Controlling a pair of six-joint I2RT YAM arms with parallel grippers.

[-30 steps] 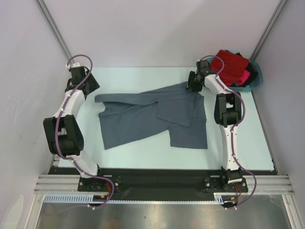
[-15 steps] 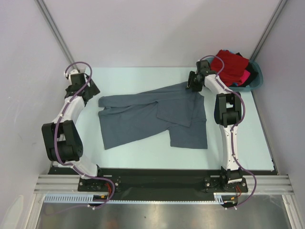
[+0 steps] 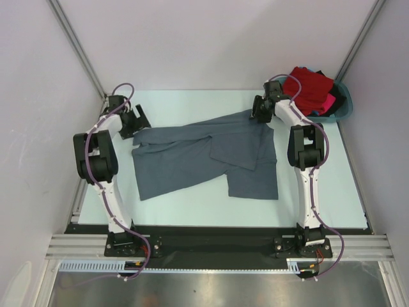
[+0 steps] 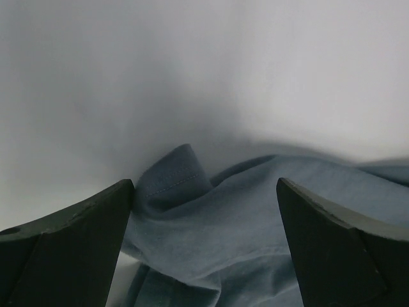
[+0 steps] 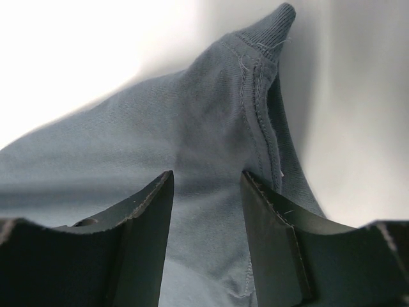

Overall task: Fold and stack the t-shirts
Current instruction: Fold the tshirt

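Observation:
A large slate-grey t-shirt (image 3: 204,157) lies spread and partly folded over on the pale table. My left gripper (image 3: 137,121) is at its far left corner. In the left wrist view my left gripper (image 4: 204,185) is wide open, with a raised fold of grey cloth (image 4: 179,173) between the jaws. My right gripper (image 3: 259,112) is at the shirt's far right corner. In the right wrist view my right gripper (image 5: 208,176) is partly open, its jaws either side of a hemmed grey edge (image 5: 255,83). Red (image 3: 310,86), pink (image 3: 329,102) and dark (image 3: 339,93) shirts lie piled in the basin.
A teal plastic basin (image 3: 345,109) stands at the table's far right corner. Pale walls with metal frame posts (image 3: 77,45) close in the back and both sides. A black rail (image 3: 204,240) runs along the near edge.
My left arm has swung in from the far left and brought its gripper right to the shirt's left corner. The right arm has not moved, and the shirt has shifted only a little at its left corner.

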